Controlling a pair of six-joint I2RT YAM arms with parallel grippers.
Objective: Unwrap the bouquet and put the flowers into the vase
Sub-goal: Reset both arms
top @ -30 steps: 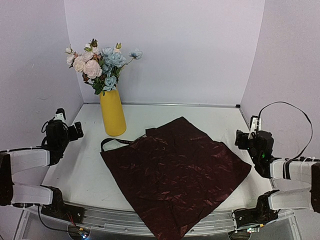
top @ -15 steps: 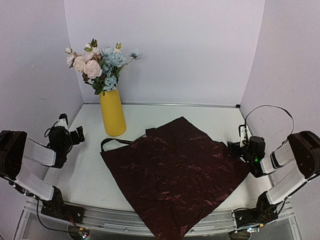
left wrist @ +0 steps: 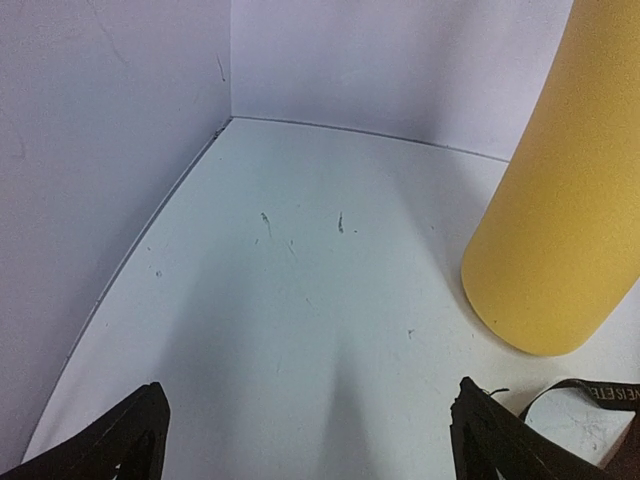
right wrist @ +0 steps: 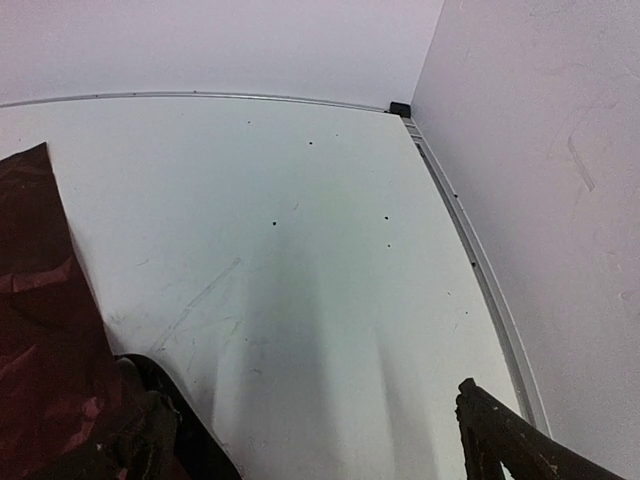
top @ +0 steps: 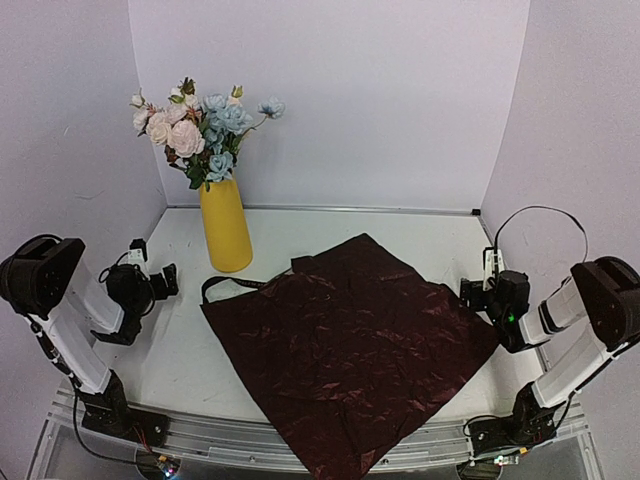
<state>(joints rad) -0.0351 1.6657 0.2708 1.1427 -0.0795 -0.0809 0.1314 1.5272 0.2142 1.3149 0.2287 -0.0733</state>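
The white table (top: 400, 235) carries everything, and the biggest thing on it is the dark red wrapping paper (top: 350, 340), spread flat and crinkled between the two grippers. Its right corner lies just beside the right gripper (top: 472, 296), and its left edge is near the left gripper (top: 166, 281). The yellow vase (top: 226, 230) stands upright ahead of the left gripper and a little to its right, near but apart from the fingers. The flowers (top: 200, 130) are in the vase, stems down the mouth and heads fanned out above, so the task looks essentially done. If they need settling, they should be light, with springy stems and soft heads. The bunched stems just above the rim would be the place to pinch, never the petals. The vase is tall and narrow and would probably tip from a sideways nudge. The paper looks thin and slippery, best lifted by a corner. Both grippers have their jaws spread wide and hold nothing. The black ribbon (top: 225, 284) loops out from under the paper just right of the left gripper's fingertips.
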